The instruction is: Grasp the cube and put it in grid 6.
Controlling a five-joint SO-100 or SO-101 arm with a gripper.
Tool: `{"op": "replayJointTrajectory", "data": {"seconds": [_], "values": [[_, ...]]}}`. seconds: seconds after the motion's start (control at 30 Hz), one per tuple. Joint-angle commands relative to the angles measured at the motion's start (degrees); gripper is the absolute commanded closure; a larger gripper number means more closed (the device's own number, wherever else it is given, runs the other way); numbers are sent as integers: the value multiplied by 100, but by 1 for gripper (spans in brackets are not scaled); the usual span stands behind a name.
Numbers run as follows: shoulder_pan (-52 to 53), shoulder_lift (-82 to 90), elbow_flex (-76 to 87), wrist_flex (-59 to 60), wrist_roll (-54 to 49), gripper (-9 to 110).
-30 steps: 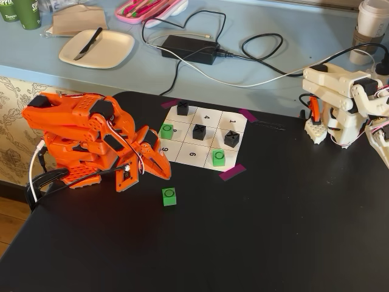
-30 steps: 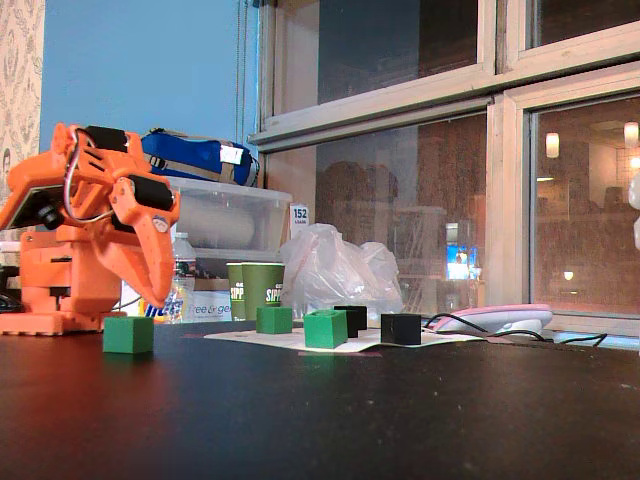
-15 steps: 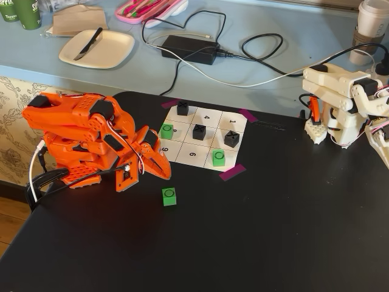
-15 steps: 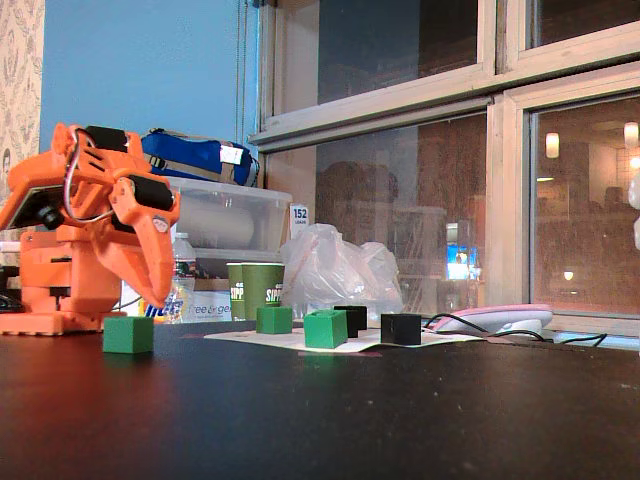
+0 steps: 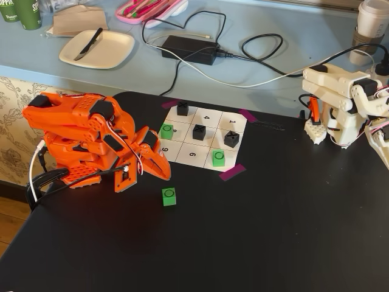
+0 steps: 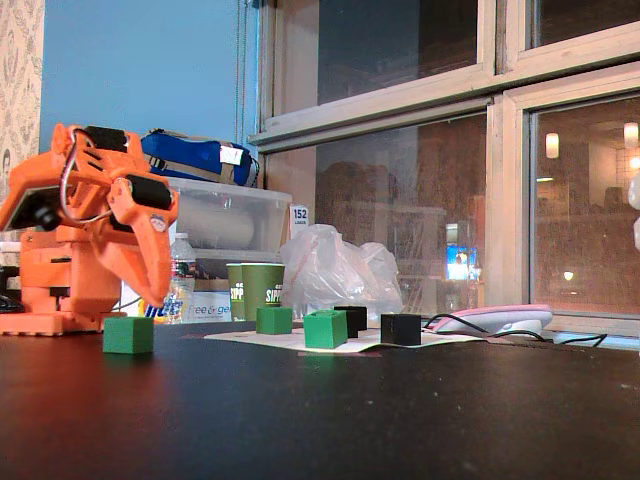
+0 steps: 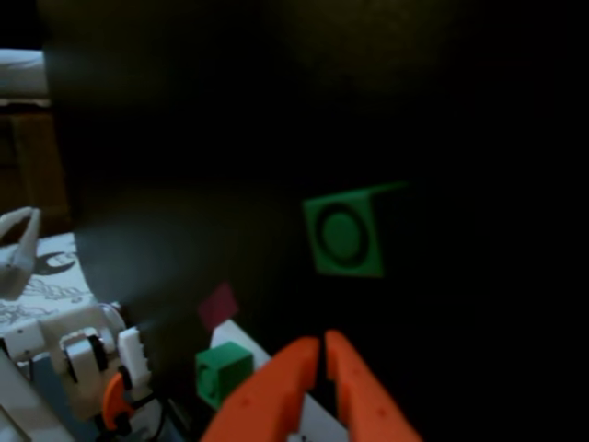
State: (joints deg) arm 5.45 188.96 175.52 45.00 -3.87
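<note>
In the wrist view the orange fingers (image 7: pixel 322 354) enter from the bottom edge with their tips pressed together, nothing between them. Ahead of the tips, up the picture and a little to the right, the cube (image 7: pixel 345 234) lies alone on the dark surface (image 7: pixel 479 138), its black ring facing the camera. There is a clear gap between tips and cube; they do not touch.

In a fixed view from above, the gripper (image 5: pixel 165 173) hangs tilted down from the folded orange arm (image 5: pixel 79 137), and the cube (image 5: pixel 169 196) sits just below and slightly right of the tips, off the paper grid (image 5: pixel 206 115) and near its lower left corner. A low fixed view shows the cube (image 6: pixel 128 335) resting on the surface (image 6: pixel 400 420) to the left of and nearer the camera than the fingertips (image 6: pixel 153 295), which are only slightly higher than its top.

The coming move, as I judge it, turns on this: the cube is forward of and below the tips, so the fingers must part and come down over it. Being a cube it has no long axis; its faces look roughly square to the fingers, though slightly skewed in the wrist view.

Farther on, grid 6 (image 5: pixel 192 154) is bare, in the row of the grid closest to the cube, between the 9 cell (image 5: pixel 165 149) and a cell holding another green cube (image 5: pixel 219 157).
</note>
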Motion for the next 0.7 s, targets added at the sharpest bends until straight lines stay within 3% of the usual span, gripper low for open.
{"op": "replayJointTrajectory", "data": {"seconds": [0.0, 0.33, 0.67], "values": [[-176, -237, -141, 105, -88, 101], [-773, -2856, -2452, 439, 123, 101], [-624, -5326, -6627, 2953, -413, 101]]}}
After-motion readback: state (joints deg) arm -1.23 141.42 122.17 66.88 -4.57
